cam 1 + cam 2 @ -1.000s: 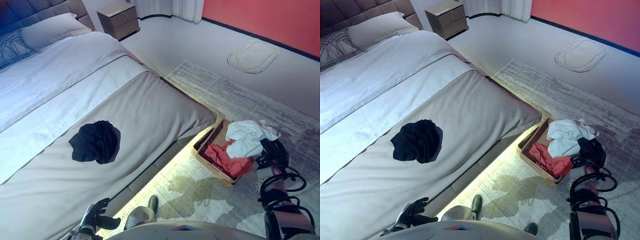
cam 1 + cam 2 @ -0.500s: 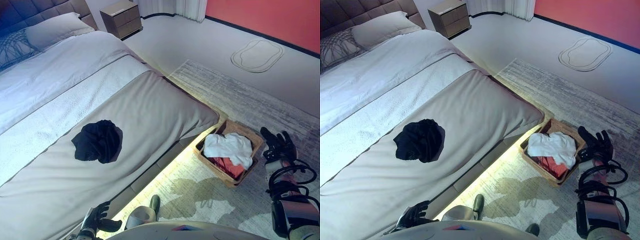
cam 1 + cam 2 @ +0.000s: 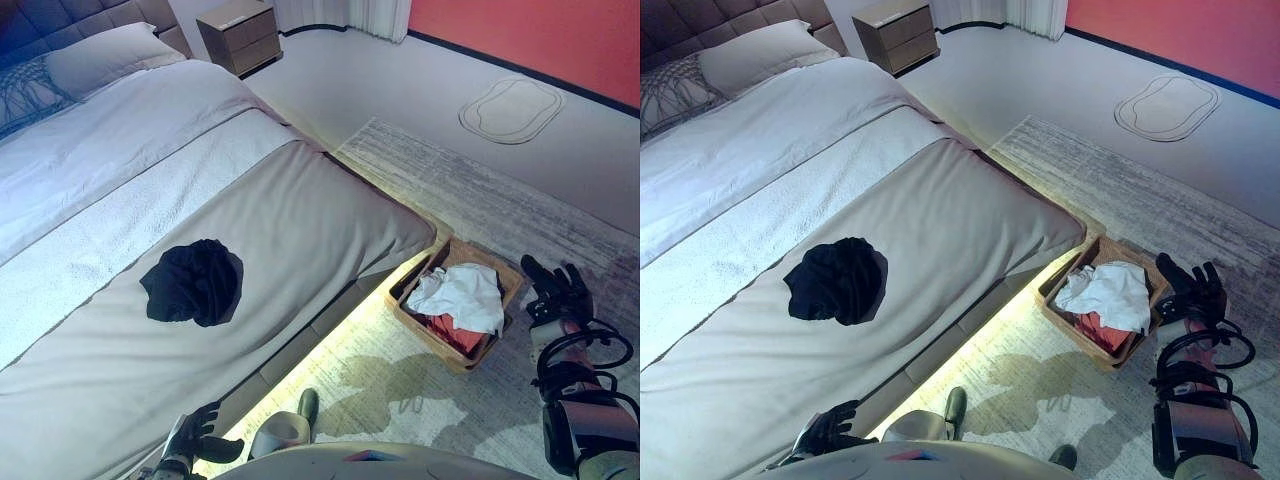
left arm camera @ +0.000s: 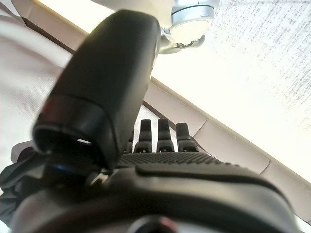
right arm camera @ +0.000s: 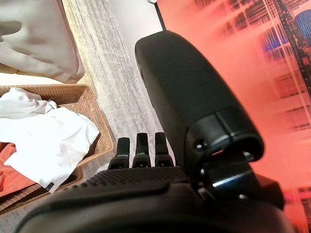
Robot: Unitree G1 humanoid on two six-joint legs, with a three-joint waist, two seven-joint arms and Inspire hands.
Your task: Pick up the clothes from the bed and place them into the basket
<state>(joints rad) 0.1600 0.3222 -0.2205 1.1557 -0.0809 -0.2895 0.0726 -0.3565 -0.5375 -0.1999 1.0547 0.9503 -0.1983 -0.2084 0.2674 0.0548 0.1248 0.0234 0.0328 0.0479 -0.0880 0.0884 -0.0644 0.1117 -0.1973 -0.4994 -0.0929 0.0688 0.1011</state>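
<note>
A dark crumpled garment [image 3: 191, 282] lies on the beige bed cover [image 3: 290, 230]. A wicker basket [image 3: 505, 274] stands on the rug at the bed's foot corner, with a white garment [image 3: 462, 296] on top of a red one [image 3: 452, 334]; it also shows in the right wrist view [image 5: 95, 112]. My right hand [image 3: 556, 292] is open and empty, just right of the basket, fingers straight. My left hand [image 3: 196, 433] hangs low beside the bed's near edge, fingers relaxed and empty.
A wooden nightstand [image 3: 238, 35] stands at the far side past the pillows [image 3: 98, 58]. A pale rug [image 3: 480, 200] covers the floor around the basket. An oval mat [image 3: 510, 106] lies near the red wall.
My right hand has let go of the white garment, which dropped into the basket on the red one. The hand opened and drew back to the right of the basket.
</note>
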